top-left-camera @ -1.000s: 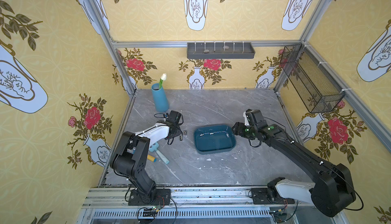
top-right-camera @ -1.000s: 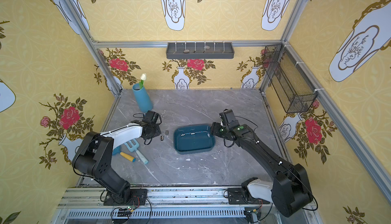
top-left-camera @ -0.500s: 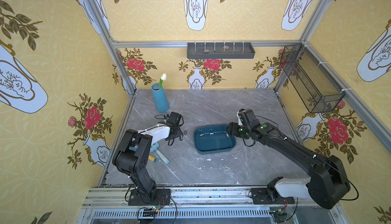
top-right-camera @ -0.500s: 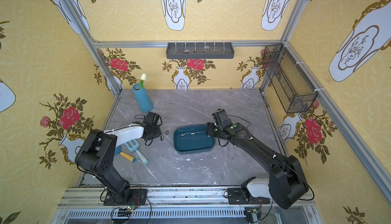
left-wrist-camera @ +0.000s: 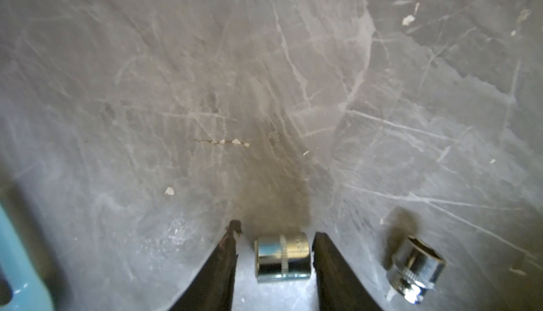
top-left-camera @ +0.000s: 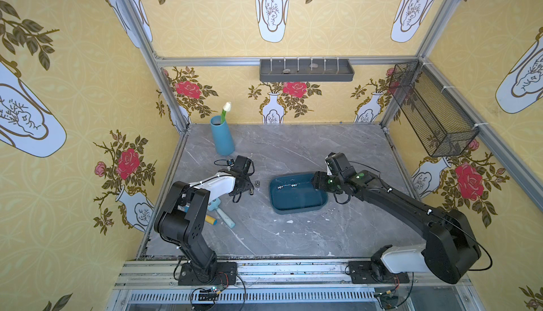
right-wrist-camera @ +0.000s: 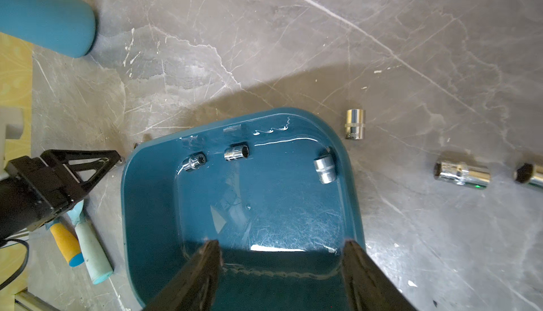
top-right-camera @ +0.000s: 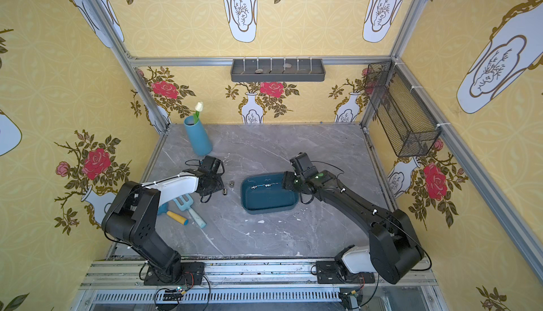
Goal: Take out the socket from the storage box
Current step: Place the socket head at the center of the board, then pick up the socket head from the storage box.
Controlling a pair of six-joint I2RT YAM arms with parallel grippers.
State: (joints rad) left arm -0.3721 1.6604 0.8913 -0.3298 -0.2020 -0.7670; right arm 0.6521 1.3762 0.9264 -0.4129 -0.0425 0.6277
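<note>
Between yellow floral walls (top-left-camera: 205, 15), over grey marble tabletop (top-left-camera: 293, 153), left pincer (left-wrist-camera: 276, 231) and right pincer (right-wrist-camera: 281, 243) gape empty.

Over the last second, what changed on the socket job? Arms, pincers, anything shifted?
The left pincer opened and let go of a socket, which now lies on the table between the open jaws, touching neither. The right pincer, open, moved towards the robot's left, from beside the storage box to over its rim. The box, the second loose socket and the blue vase stayed put.
</note>
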